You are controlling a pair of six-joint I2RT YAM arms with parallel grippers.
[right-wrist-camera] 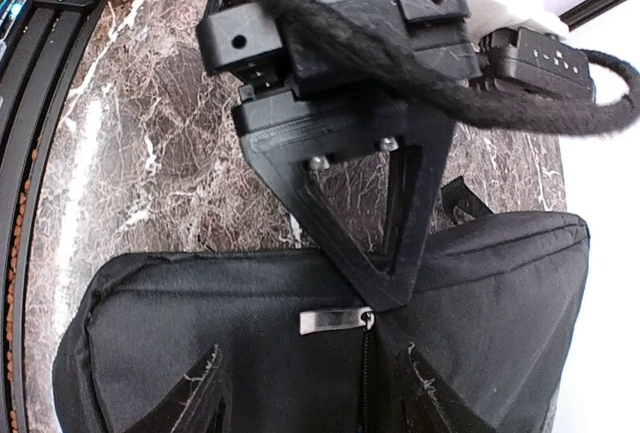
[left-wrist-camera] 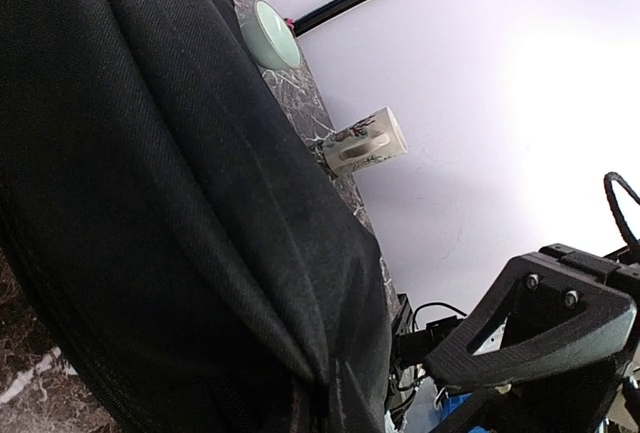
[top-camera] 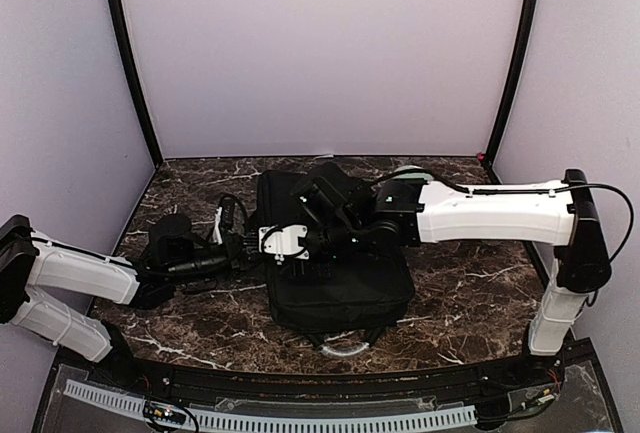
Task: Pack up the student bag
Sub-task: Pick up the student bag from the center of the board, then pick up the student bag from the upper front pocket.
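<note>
At the centre of the dark, white-veined marble tabletop (top-camera: 470,293) lies the student bag (top-camera: 340,293), a large rectangular black backpack of soft woven fabric. At its 9 o'clock edge the left gripper (right-wrist-camera: 385,295) is closed, pinching a gathered fold of cloth beside a flat metal zipper pull (right-wrist-camera: 335,321). The right gripper (right-wrist-camera: 313,353) hovers open over the zipper. Toward 1 o'clock, a glossy pale-green bowl (left-wrist-camera: 270,33) sits half hidden behind the right arm. A patterned white mug (left-wrist-camera: 365,143) stands upright nearby.
</note>
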